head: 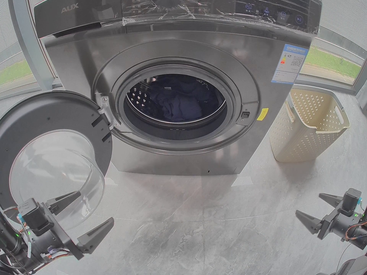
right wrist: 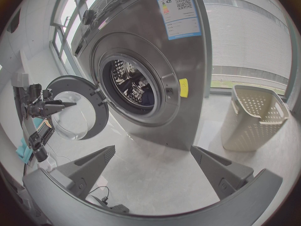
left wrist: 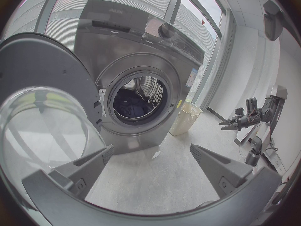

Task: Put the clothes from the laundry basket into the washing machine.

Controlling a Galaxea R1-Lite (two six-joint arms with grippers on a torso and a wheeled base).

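Left hand [head: 95, 206] — grey; pointed fingers [head: 97, 232]

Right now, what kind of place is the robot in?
Likely a laundry corner in a test room: front-loading washing machine, door open, cream laundry basket beside it, big windows behind.

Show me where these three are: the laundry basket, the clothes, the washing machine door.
laundry basket [head: 302, 138], head view, on its holed side wall.
clothes [head: 179, 105], head view, on the middle of the dark blue fabric.
washing machine door [head: 53, 169], head view, on its glass window.
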